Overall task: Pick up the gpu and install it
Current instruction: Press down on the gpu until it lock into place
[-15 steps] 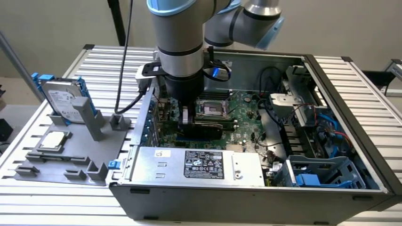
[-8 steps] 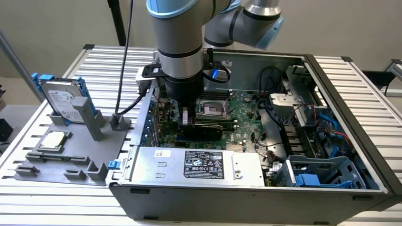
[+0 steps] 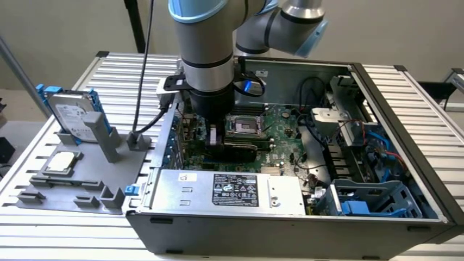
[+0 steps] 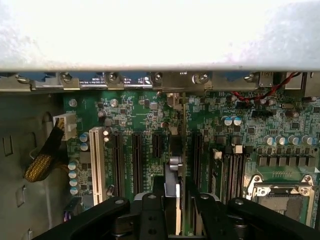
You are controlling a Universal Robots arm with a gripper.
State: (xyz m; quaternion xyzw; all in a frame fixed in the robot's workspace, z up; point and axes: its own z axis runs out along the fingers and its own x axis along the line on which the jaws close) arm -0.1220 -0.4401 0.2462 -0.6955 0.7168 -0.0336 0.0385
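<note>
End effector (image 4: 177, 212) clamps thin gpu (image 4: 176, 165) edge-on, upright over green motherboard (image 4: 145, 120) w/ black slots.

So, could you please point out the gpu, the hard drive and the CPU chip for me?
gpu (image 4: 176, 185): wrist view, on the card's upper edge between the gripper's fingers.
hard drive (image 3: 71, 111): exterior view, on its label face.
CPU chip (image 3: 61, 161): exterior view, on its silver top.

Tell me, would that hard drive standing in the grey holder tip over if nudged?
Probably it would wobble: the hard drive stands upright on its narrow edge. The grey holder seems to grip only its lower part. Its metal case looks stiff, likely heavy for its size.
</note>
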